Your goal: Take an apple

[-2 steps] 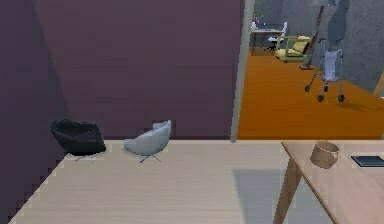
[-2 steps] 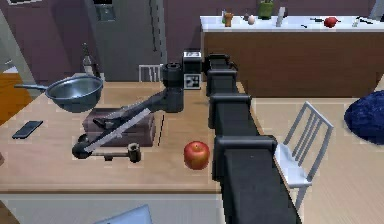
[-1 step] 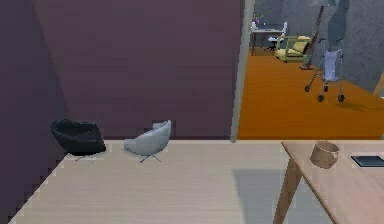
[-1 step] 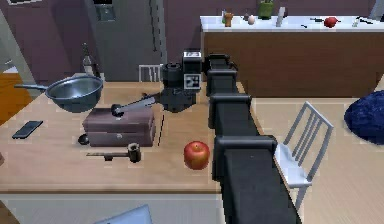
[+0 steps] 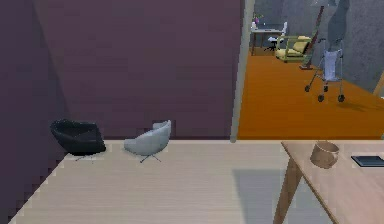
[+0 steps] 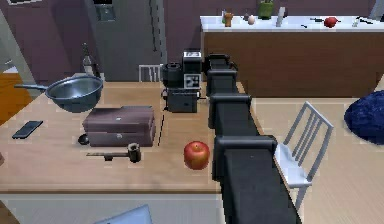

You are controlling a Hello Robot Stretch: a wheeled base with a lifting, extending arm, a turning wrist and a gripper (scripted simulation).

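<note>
- Apple (image 6: pixel 196 153): red, resting on the wooden worktop (image 6: pixel 60 165), just left of the arm (image 6: pixel 245 150).
- Claw (image 6: pixel 176 88): at the arm's far end; cannot tell its spread or whether it holds anything.
- Dark box (image 6: pixel 120 125), metal bowl (image 6: pixel 75 92): same worktop.

The apple (image 6: pixel 196 154) is round and glossy red, with a paler orange-yellow patch on its upper side. It sits on the wooden table (image 6: pixel 50 165), toward the table's near right part. It is just left of the dark arm bar (image 6: pixel 245 150), right of a small dark cup-like thing (image 6: pixel 133 151), and nearer than the brown box (image 6: pixel 120 125). Whether it touches the bar cannot be told.
</note>
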